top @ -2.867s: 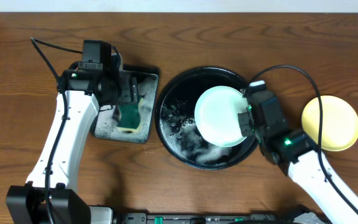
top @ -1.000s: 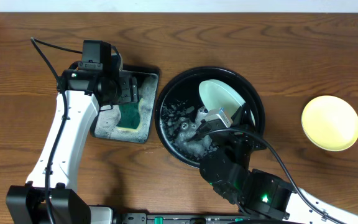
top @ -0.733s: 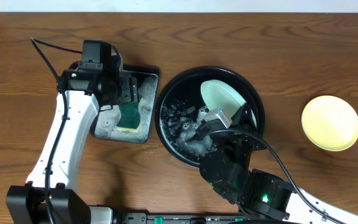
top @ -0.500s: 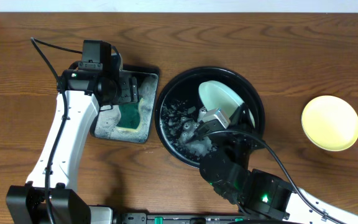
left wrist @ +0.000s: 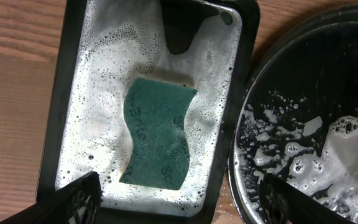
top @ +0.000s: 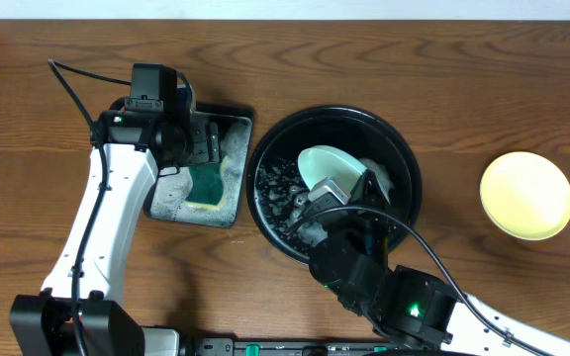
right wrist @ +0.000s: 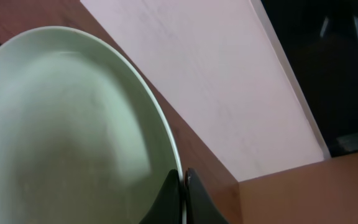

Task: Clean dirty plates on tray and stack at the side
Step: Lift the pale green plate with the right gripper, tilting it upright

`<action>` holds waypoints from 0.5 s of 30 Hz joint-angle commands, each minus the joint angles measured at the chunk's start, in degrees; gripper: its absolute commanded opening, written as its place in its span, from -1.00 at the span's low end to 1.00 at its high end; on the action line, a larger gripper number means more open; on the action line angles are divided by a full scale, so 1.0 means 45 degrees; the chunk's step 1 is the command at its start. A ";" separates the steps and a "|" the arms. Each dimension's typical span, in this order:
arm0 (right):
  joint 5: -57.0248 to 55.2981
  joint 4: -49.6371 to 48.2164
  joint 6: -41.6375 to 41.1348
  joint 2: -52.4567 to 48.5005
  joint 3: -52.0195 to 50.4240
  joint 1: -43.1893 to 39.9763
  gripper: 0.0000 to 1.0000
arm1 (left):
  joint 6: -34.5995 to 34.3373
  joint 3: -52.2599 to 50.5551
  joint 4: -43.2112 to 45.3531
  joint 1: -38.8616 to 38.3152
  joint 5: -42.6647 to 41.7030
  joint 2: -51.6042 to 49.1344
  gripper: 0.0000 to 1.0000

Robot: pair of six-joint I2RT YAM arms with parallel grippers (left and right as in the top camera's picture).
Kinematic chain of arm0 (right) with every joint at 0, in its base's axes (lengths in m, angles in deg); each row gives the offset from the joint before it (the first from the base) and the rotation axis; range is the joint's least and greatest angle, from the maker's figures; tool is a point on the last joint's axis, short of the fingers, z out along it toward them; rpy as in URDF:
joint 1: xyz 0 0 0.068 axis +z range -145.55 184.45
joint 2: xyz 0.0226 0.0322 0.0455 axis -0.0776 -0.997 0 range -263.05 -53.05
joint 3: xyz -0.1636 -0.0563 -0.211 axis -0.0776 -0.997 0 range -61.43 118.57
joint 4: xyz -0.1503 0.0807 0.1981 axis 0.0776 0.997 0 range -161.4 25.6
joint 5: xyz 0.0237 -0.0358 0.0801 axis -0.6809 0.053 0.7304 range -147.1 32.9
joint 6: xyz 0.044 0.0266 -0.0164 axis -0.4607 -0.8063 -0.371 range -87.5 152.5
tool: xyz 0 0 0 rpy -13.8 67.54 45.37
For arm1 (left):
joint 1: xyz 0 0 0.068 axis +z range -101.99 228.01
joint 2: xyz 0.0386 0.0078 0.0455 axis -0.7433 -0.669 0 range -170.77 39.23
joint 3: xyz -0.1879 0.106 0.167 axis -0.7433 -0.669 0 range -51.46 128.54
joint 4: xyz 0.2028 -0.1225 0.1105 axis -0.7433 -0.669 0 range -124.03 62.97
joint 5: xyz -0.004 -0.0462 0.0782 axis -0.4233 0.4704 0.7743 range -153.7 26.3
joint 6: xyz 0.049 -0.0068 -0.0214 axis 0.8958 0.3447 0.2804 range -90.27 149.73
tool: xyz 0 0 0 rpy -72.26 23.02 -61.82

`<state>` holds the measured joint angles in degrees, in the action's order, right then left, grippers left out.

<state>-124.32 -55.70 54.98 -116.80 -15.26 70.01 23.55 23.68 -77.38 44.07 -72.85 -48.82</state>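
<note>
A pale mint-blue plate is tilted up over the large round black tray, which holds foamy water. My right gripper is shut on the plate's rim; in the overhead view the arm hides the grip. A pale yellow plate lies on the table at the right. My left gripper is open and empty above the green sponge in the rectangular sponge tray. A second mint-blue plate is not visible.
The rectangular sponge tray full of suds sits directly left of the round tray. The left arm runs along the table's left side. A cable loops by it. A white wall edge shows behind the plate.
The right arm has shifted left with the mint plate, tilting it more upright over the tray's middle. The left arm and sponge have not moved.
</note>
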 commanded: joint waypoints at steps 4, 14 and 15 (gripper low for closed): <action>-0.0058 0.0044 -0.0510 -0.0005 0.0000 -0.0170 -0.98 | -0.0010 0.0238 -0.0034 0.0039 -0.0155 -0.0005 0.64; -0.0534 0.0073 -0.0495 -0.0005 0.0000 -0.0170 -0.98 | -0.0010 0.0238 -0.0034 0.0039 -0.0155 -0.0005 0.64; -0.0534 0.0087 -0.0491 -0.0005 0.0000 -0.0170 -0.98 | -0.0010 0.0238 -0.0034 0.0039 -0.0155 -0.0005 0.64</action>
<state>-124.87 -55.46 54.00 -116.80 -15.26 69.97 23.55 23.68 -77.40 44.07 -72.85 -48.82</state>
